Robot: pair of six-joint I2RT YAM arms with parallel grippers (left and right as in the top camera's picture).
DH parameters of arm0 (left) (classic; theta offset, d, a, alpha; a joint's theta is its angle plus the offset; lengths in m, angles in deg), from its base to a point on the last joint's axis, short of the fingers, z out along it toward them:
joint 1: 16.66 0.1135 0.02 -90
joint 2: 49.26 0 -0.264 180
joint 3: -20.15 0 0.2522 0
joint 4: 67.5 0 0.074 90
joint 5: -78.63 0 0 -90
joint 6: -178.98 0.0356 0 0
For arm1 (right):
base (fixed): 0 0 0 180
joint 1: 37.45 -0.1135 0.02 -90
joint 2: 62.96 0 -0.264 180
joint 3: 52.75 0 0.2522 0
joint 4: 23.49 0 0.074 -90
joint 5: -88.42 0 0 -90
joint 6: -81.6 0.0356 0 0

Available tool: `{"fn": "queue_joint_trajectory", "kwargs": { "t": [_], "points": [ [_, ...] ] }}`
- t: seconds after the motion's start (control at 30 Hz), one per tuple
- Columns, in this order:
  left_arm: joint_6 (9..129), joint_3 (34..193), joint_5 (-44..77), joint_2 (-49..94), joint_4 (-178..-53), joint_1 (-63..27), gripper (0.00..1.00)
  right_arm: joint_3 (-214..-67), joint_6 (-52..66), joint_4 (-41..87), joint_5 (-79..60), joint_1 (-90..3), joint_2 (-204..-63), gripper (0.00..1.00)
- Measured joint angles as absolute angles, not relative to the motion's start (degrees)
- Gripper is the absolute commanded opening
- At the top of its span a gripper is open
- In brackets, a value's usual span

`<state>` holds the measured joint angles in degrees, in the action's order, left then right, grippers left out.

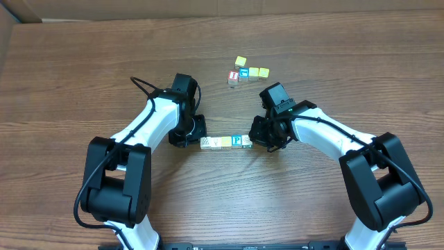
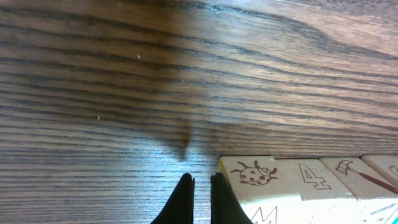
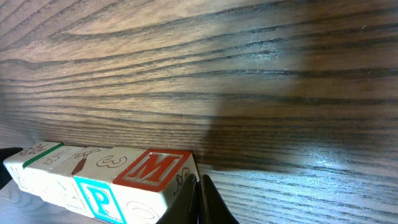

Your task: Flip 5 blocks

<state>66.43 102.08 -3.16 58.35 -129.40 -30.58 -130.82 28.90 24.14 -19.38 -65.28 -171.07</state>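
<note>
- Blocks (image 1: 225, 142) in mid-frame look light, hard and smooth; I would pinch two flat sides.
- Left gripper (image 2: 200, 196) and right gripper (image 3: 198, 202) are each shut, holding nothing.

The table (image 1: 69, 69) is matt, strongly grained brown wood; the blocks (image 1: 222, 142) are smooth pale wood with painted faces.

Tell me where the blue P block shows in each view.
Overhead: blue P block second from the right end of the block row.
Left wrist: P face not in view; the row's cream side faces and parts of its lettered top faces, bottom right.
Right wrist: blue P block bottom left, beside the end block with the red M side.
Shared landmark: the block row, in all three views.
</note>
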Motion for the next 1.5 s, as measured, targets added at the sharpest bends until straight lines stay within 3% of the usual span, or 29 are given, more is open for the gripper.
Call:
{"fn": "queue_joint_trajectory", "kwargs": {
  "t": [1.5],
  "points": [
    [65.4, 102.1, -3.0, 58.4, -129.2, -30.6, 0.04, -130.8, 29.1, 24.1, -19.9, -65.3, -171.1, 0.04]
  ]
}}
